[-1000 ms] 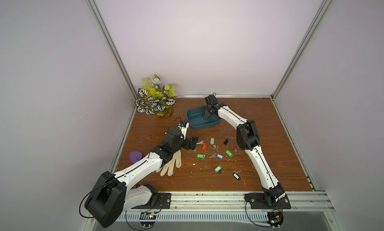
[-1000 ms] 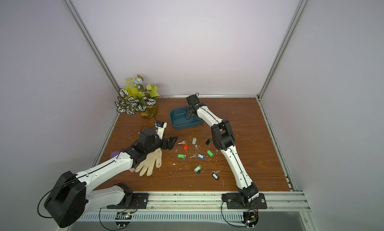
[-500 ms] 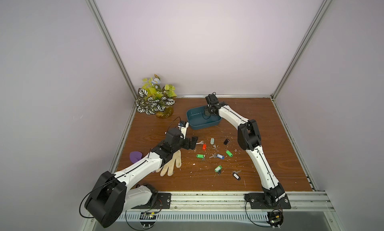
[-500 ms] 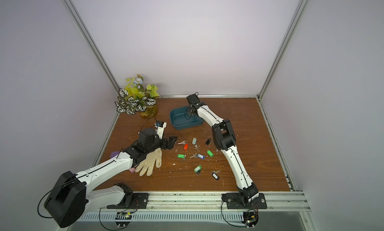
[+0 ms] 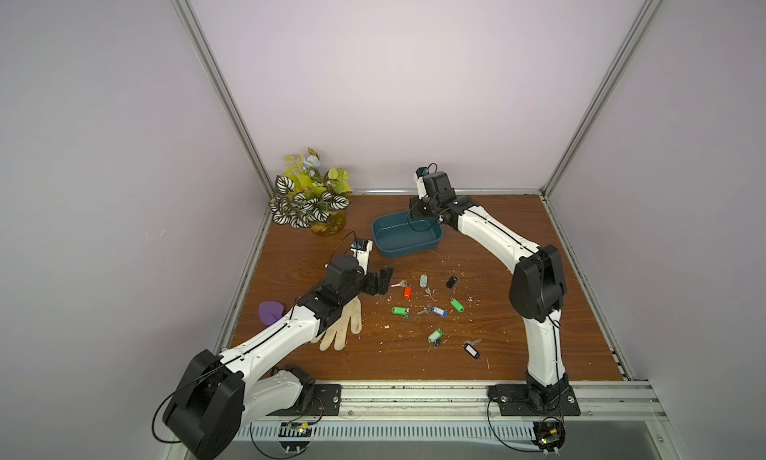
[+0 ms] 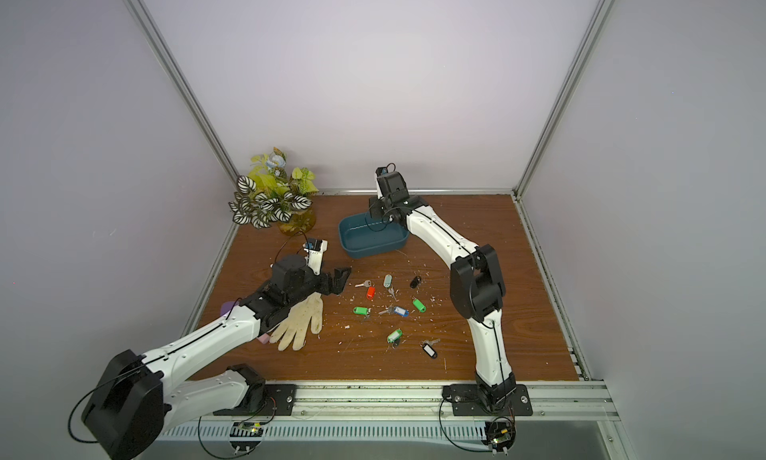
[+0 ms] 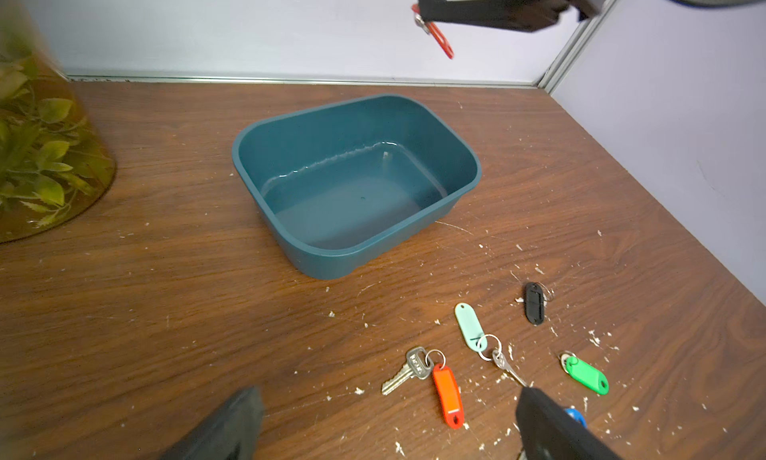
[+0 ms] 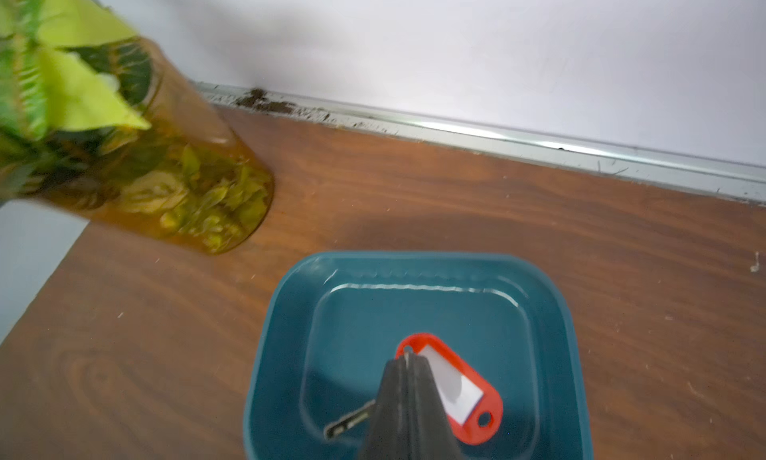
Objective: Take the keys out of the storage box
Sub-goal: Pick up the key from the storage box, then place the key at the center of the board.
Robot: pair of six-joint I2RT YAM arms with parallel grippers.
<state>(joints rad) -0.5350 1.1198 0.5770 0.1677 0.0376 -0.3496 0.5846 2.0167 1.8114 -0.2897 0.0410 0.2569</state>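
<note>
While right gripper (image 8: 408, 357) is pinching one red-tagged key (image 8: 456, 395) above storage box (image 7: 290, 238), eight keys (image 5: 437, 311) are lying beside it; left gripper (image 5: 379, 283) gaping.

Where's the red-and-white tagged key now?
In the right wrist view the key hangs pinched in the shut right hand, above the teal box, by the back wall.

Storage box (image 7: 331, 263) was smooth, glossy plastic. Table (image 7: 166, 292) was matt wood grain, scratched. Keys (image 7: 414, 364) were shiny metal with plastic tags (image 7: 447, 395).
</note>
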